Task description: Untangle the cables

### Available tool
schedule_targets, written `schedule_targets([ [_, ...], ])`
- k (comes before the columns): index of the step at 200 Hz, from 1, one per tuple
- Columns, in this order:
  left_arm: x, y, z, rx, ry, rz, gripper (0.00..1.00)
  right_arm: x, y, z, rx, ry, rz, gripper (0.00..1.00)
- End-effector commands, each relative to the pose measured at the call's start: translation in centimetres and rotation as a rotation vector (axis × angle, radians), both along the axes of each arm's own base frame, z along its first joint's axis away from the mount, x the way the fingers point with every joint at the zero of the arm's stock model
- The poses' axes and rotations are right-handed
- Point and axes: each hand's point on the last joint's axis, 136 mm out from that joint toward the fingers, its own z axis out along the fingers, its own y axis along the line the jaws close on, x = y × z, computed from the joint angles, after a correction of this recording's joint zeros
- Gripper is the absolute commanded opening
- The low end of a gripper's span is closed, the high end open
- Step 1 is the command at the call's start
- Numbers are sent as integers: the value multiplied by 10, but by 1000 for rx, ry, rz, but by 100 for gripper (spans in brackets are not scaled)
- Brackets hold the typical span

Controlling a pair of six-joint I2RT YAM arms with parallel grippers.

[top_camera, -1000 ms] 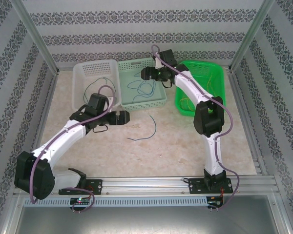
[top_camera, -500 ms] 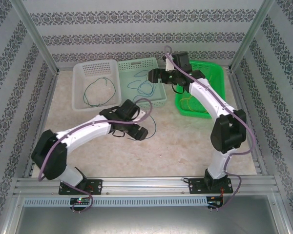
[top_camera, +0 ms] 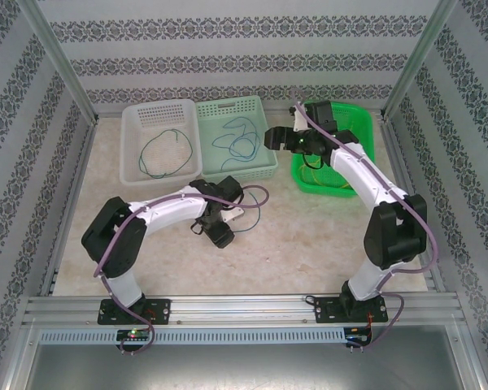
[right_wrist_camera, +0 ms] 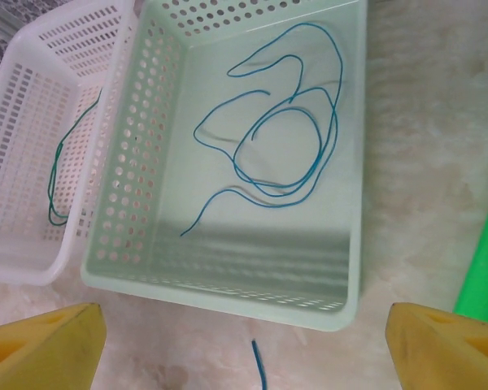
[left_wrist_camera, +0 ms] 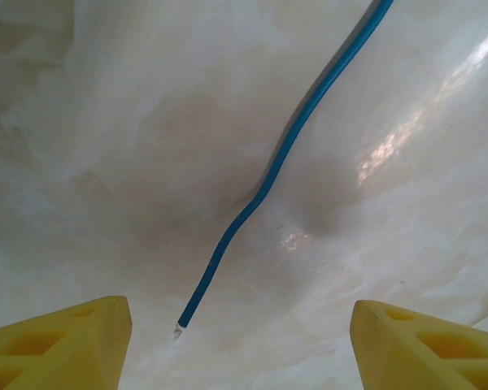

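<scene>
Saw loose blue cable [left_wrist_camera: 285, 154] on table [left_wrist_camera: 106, 122], end between wide-spread left gripper [left_wrist_camera: 244, 349] tips, far stretch cut off; from above, lost only the end under the gripper. Found right gripper [right_wrist_camera: 244, 345] spread too, empty, above mint basket [right_wrist_camera: 138, 162] of blue cables [right_wrist_camera: 268, 188], green cable [right_wrist_camera: 54, 175] in white basket [right_wrist_camera: 16, 122] alongside. Barely made out yellow strands [top_camera: 313, 172] in green basket [top_camera: 359, 122].

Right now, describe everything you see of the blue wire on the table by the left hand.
The blue wire is a thin, smooth, plastic-coated strand lying flat on the pale marbled table. It runs down the left wrist view with one slight kink to a cut end with a whitish tip. That end lies between the yellow fingers of the open left hand, touching neither.
</scene>
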Motion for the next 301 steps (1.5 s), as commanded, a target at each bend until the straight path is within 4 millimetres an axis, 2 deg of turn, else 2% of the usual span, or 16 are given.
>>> schedule_targets([
  [1, -5, 2, 1, 54, 24, -70, 72, -5, -3, 14, 20, -35, 14, 89],
  [43, 2, -3, -14, 83, 46, -87, 62, -6, -4, 19, 39, -48, 14, 90],
  [82, 4, -8, -16, 65, 46, -90, 54, -7, -12, 18, 52, -42, -5, 89],
  [113, 2, -8, -19, 63, 59, -90, 31, -9, -20, 23, 53, -54, -21, 89],
  [143, 4, -12, -12, 38, 42, -86, 11, -11, -26, 25, 52, -59, -32, 90],
  [151, 5, -12, -10, 34, 32, -81, 0, -12, -28, 26, 54, -61, -35, 90],
  [153, 5, -12, -9, 33, 29, -80, 0, -12, -28, 26, 54, -62, -36, 90],
  [174, 7, -15, 9, -10, -11, -71, 0, -15, -32, 31, 59, -71, -43, 90],
  [189, 11, -18, 32, -52, -66, -65, 0, -19, -36, 35, 58, -83, -49, 90],
  [236, 36, -29, 130, -232, -351, -70, 0, -43, -48, 30, 25, -92, -80, 90],
  [255, 52, -36, 161, -304, -447, -58, 0, -54, -55, 20, 12, -78, -98, 91],
  [274, 78, -38, 174, -371, -447, 14, 0, -67, -61, 11, 5, -62, -114, 91],
  [301, 125, -42, 165, -432, -361, 144, 0, -82, -73, -7, -30, -46, -149, 91],
])
